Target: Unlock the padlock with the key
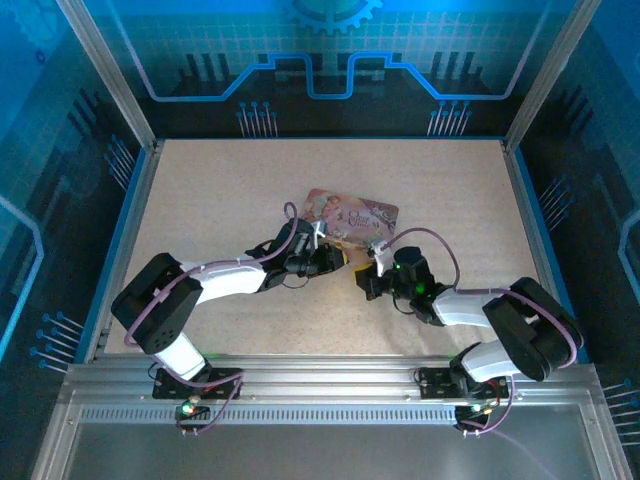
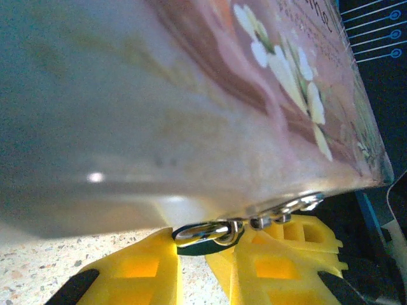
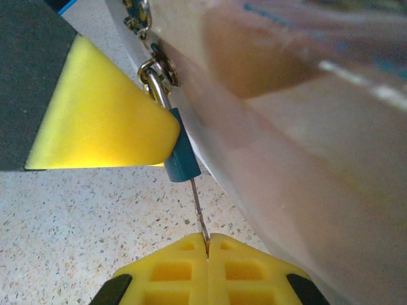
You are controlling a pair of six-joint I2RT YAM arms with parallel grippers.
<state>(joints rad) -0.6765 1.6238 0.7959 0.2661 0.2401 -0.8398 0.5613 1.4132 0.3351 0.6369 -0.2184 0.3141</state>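
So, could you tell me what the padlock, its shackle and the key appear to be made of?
Padlock body: matte blue, likely painted or coated metal. Shackle: polished steel-like metal, bright glints. Key: thin pale metal, probably steel, faint sheen.

We see padlock (image 3: pixel 182 160) body dark teal-blue, shackle (image 3: pixel 156 86) shiny silver. Key (image 3: pixel 198 203) pale silver. Tin (image 2: pixel 286 70) pink, printed with white flowers and darker pink swirls, side wall pale grey. Bench (image 3: pixel 70 216) cream, speckled with grey and brown flecks. We note left end effector (image 2: pixel 206 246) and right end effector (image 3: pixel 207 243) both bright yellow, black backing. Enclosure walls (image 1: pixel 180 40) blue with lighter circuit-line pattern.
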